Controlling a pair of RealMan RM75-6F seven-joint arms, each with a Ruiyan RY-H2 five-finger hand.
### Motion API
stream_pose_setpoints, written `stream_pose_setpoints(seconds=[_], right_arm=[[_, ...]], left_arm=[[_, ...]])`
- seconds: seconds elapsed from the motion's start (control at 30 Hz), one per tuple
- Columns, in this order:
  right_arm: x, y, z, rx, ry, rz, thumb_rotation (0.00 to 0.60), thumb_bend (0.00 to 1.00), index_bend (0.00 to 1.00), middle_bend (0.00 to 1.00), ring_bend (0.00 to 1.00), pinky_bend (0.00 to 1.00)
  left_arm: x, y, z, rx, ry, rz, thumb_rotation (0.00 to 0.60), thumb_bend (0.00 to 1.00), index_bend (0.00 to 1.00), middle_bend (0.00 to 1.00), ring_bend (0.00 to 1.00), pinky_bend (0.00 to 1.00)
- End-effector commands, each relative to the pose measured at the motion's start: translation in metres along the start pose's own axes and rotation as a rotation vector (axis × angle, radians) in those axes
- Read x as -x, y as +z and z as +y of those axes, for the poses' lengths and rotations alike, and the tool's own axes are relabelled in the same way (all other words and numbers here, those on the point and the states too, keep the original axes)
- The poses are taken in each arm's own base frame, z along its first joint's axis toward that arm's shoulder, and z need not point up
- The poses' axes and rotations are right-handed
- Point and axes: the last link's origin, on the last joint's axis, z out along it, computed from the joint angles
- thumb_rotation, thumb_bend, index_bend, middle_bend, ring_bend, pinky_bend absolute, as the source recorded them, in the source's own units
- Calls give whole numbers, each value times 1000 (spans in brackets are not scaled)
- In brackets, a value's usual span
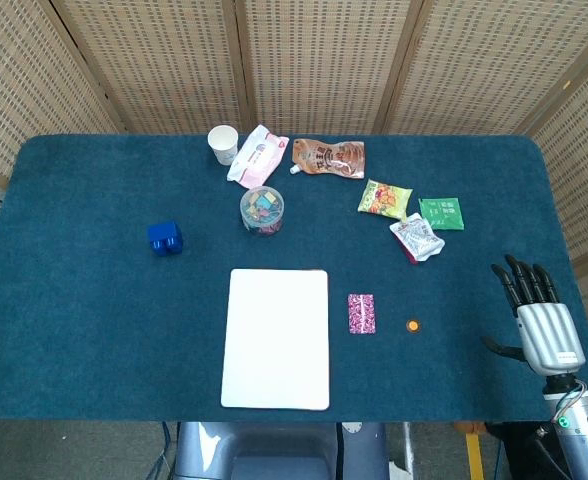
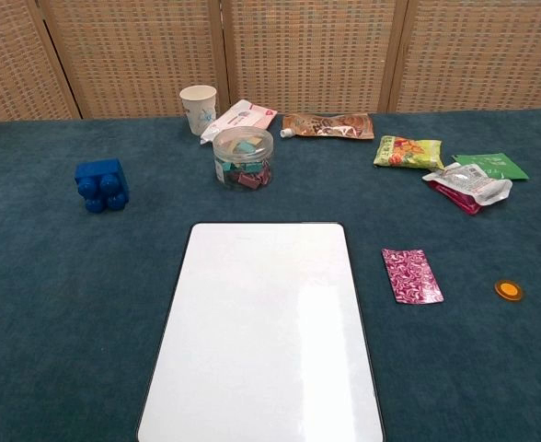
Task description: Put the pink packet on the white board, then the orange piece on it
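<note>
The pink packet [image 1: 361,313] [image 2: 412,275] lies flat on the blue cloth just right of the white board [image 1: 276,338] [image 2: 266,331]. A small round orange piece [image 1: 412,326] [image 2: 508,291] sits a little further right of the packet. My right hand [image 1: 536,310] hovers at the table's right front, well to the right of the orange piece, fingers stretched out and apart, holding nothing. It does not appear in the chest view. My left hand shows in neither view.
Behind the board stand a clear jar of clips [image 1: 262,210], a blue block [image 1: 165,238], a paper cup [image 1: 223,143] and several snack packets [image 1: 327,157] along the back and right, among them a green one [image 1: 441,213].
</note>
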Motion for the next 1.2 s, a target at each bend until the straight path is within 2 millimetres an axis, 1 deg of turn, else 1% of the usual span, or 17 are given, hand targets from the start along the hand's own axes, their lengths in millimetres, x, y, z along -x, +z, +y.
stream_pose_setpoints(seconds=[0.03, 0.17, 0.27, 0.4, 0.5, 0.6, 0.67, 0.73, 0.8, 0.93, 1.07, 1.2], right_arm=[[1, 0, -1, -5, -1, -4, 600, 0, 0, 0, 0, 0], [3, 0, -3, -16, 1, -23, 600, 0, 0, 0, 0, 0], [7, 4, -8, -37, 28, -59, 600, 0, 0, 0, 0, 0], [10, 25, -29, -137, 61, -160, 600, 0, 0, 0, 0, 0], [11, 45, -53, -230, 67, -222, 600, 0, 4, 0, 0, 0], [16, 67, -76, -300, 38, -273, 600, 0, 40, 0, 0, 0], [23, 79, -92, -329, 36, -324, 600, 0, 59, 0, 0, 0], [29, 88, -103, -345, 20, -362, 600, 0, 68, 0, 0, 0], [36, 96, -115, -358, 0, -390, 600, 0, 102, 0, 0, 0], [59, 110, -139, -345, -10, -448, 600, 0, 191, 0, 0, 0], [78, 118, -154, -314, -36, -472, 600, 0, 196, 0, 0, 0], [90, 123, -156, -272, -55, -485, 600, 0, 196, 0, 0, 0]], left_arm=[[0, 0, 0, -2, 1, 0, 588, 0, 0, 0, 0, 0], [0, 0, 0, 2, -1, 5, 588, 0, 0, 0, 0, 0], [-1, 0, -1, 3, -1, 14, 588, 0, 0, 0, 0, 0], [1, 1, -1, 1, 4, 7, 590, 0, 0, 0, 0, 0], [4, 2, -1, -5, 10, -4, 588, 0, 0, 0, 0, 0], [6, 4, -3, -16, 18, -8, 589, 0, 0, 0, 0, 0], [6, 5, -4, -25, 20, -4, 588, 0, 0, 0, 0, 0], [7, 7, -5, -33, 21, -5, 587, 0, 0, 0, 0, 0], [8, 8, -7, -41, 23, -9, 588, 0, 0, 0, 0, 0], [11, 11, -11, -59, 26, -25, 588, 0, 0, 0, 0, 0], [10, 11, -11, -60, 21, -21, 588, 0, 0, 0, 0, 0], [8, 10, -13, -65, 16, -18, 588, 0, 0, 0, 0, 0]])
